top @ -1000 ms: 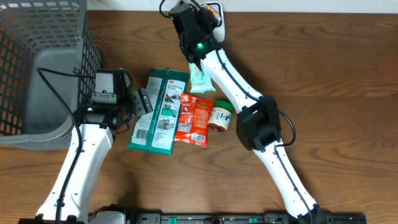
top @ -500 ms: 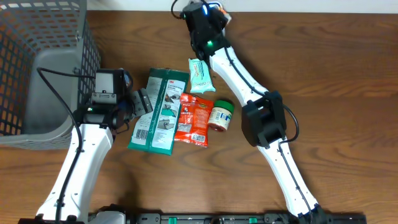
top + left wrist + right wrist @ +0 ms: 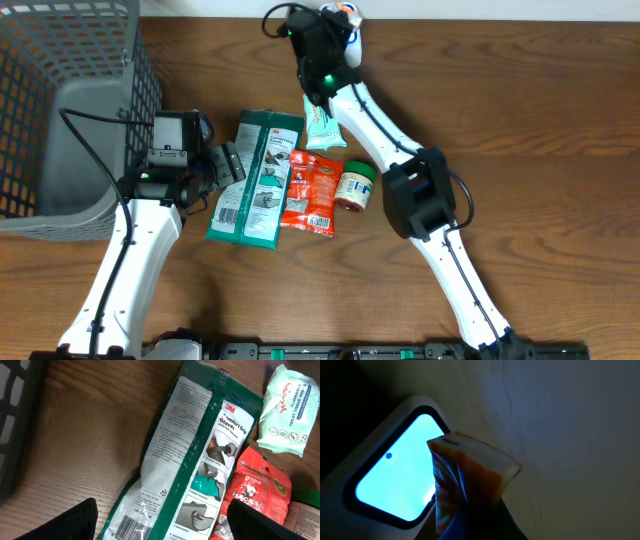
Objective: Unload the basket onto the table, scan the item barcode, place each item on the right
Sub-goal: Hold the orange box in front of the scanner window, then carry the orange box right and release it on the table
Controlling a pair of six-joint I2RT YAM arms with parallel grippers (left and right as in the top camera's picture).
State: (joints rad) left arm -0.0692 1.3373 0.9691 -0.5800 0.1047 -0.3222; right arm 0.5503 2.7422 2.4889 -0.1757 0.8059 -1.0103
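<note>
My right gripper [image 3: 322,35] reaches to the table's far edge and is shut on a small orange-wrapped packet [image 3: 475,472]. In the right wrist view the packet is held upright, just in front of the scanner's glowing pale-blue window [image 3: 395,480]. The view is dark, and the gripper [image 3: 475,522] shows only as a shadow under the packet. The white scanner [image 3: 348,14] sits at the top edge in the overhead view. My left gripper [image 3: 160,527] is open, with its black fingertips [image 3: 62,525] either side of the lower end of a green 3M gloves pack [image 3: 190,460], whose barcode shows between them.
Beside the gloves pack [image 3: 257,180] lie a red Hacks bag [image 3: 312,190], a small green-lidded jar [image 3: 354,187] and a pale green wipes packet [image 3: 322,125]. A grey wire basket [image 3: 60,100] fills the far left. The right arm's links cross the table's middle.
The right gripper swung right near the scanner, then back a little left, still holding the packet. The left arm and the items on the table have not moved.
</note>
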